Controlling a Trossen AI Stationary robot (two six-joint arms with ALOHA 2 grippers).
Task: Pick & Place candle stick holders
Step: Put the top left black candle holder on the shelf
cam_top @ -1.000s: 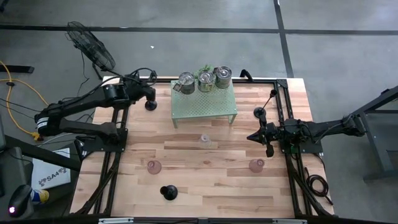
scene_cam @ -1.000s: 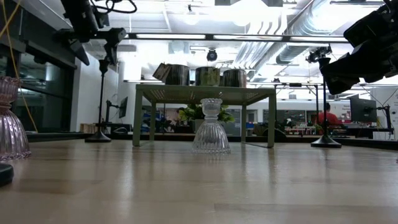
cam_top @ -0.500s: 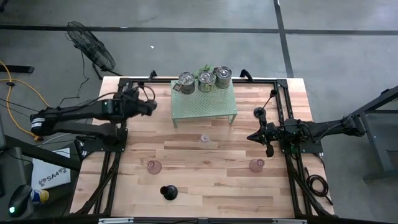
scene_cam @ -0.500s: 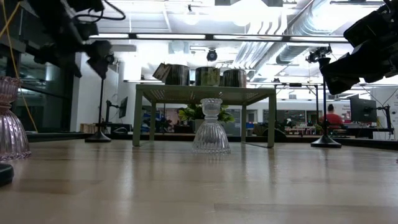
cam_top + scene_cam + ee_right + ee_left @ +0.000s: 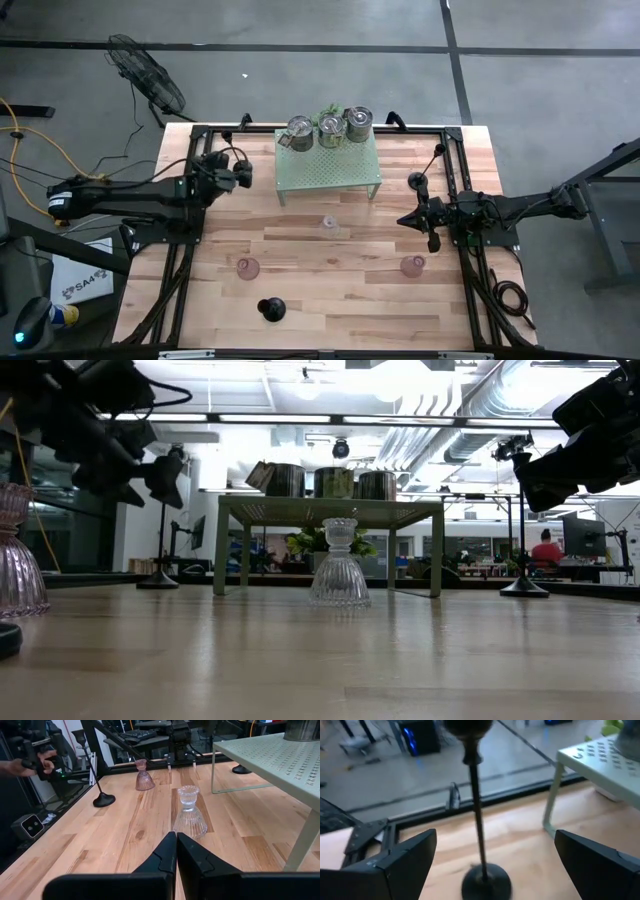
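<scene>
I see the left gripper [image 5: 485, 865] spread wide, the black candle holder [image 5: 477, 820] upright between its fingers, untouched. Right gripper [image 5: 176, 851] pinched together.

Ribbed clear glass holder [image 5: 189, 813]; wood table [image 5: 125, 830]

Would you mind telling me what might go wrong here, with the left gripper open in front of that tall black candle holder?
1. The black candle holder is slim-stemmed and tall on a small round base; if a finger of the open left gripper nudges the stem off-centre, it could tip.
2. The green rack stands close beside it, so a wide approach or swing may clip its leg.
3. The right gripper waits shut near the clear glass holder; a sudden move might knock it.
</scene>
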